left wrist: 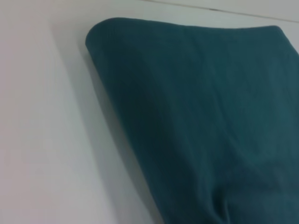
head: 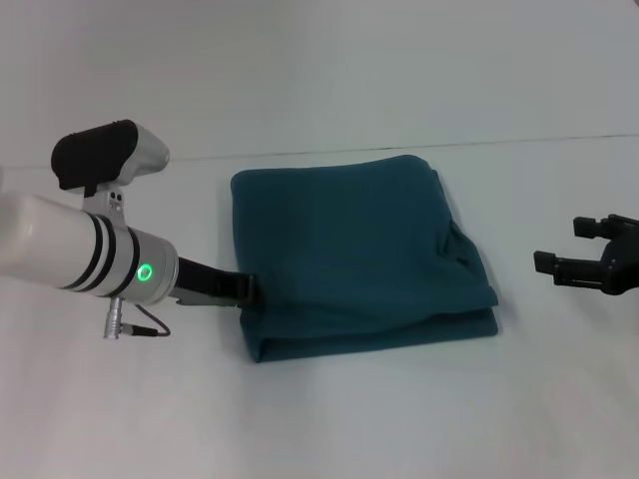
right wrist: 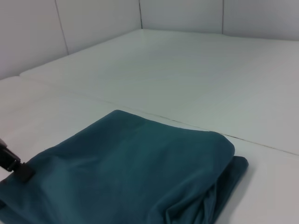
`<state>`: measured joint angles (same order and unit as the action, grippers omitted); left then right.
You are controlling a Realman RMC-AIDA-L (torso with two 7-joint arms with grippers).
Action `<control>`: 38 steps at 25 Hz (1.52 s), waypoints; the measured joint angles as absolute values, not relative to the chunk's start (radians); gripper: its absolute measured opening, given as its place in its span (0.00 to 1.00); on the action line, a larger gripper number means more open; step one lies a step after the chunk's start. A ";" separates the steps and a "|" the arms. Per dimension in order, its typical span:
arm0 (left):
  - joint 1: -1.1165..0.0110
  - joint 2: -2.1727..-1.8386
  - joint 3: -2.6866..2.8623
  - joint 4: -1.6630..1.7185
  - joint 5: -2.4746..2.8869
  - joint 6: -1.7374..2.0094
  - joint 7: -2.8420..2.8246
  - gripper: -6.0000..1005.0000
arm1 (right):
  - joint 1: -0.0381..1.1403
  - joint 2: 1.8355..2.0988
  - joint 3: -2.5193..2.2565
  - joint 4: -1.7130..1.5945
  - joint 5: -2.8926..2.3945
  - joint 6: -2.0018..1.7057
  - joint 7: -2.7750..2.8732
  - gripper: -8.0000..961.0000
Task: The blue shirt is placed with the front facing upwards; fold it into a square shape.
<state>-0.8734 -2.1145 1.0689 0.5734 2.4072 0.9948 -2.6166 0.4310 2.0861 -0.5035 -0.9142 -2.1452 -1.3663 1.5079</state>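
Shirt (head: 349, 254) lies folded, roughly square; right edge layers uneven. Left pincer (head: 250, 290) at its edge, grip unclear. Right pincer (head: 574, 249) spread, apart.

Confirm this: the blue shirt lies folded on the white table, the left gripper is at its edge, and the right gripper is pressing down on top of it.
Not quite. The head view shows the right gripper off the blue shirt, out to its side over the white table. The left gripper is at its edge.
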 joint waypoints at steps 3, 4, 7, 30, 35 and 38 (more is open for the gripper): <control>-0.866 -2.115 1.076 0.579 2.413 0.996 -2.616 0.10 | 0.431 2.086 -0.502 -0.914 -2.144 -1.364 1.508 0.95; -0.863 -2.115 1.076 0.583 2.418 0.996 -2.615 0.10 | 0.431 2.086 -0.502 -0.913 -2.143 -1.361 1.508 0.95; -0.847 -2.117 1.076 0.610 2.435 0.996 -2.615 0.10 | 0.431 2.086 -0.503 -0.911 -2.141 -1.353 1.512 0.95; -0.776 -2.113 1.050 0.732 2.527 1.004 -2.627 0.10 | 0.449 2.086 -0.543 -0.868 -2.144 -1.256 1.519 0.95; -0.746 -2.121 1.049 0.761 2.529 1.014 -2.628 0.10 | 0.461 2.086 -0.548 -0.855 -2.144 -1.245 1.521 0.95; -0.729 -2.125 1.049 0.777 2.529 1.020 -2.628 0.10 | 0.466 2.086 -0.555 -0.851 -2.145 -1.233 1.521 0.95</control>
<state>-0.7286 -2.1246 1.0491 0.7768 2.5291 1.0204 -2.6282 0.4660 2.0861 -0.5549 -0.8514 -2.1445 -1.2332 1.5214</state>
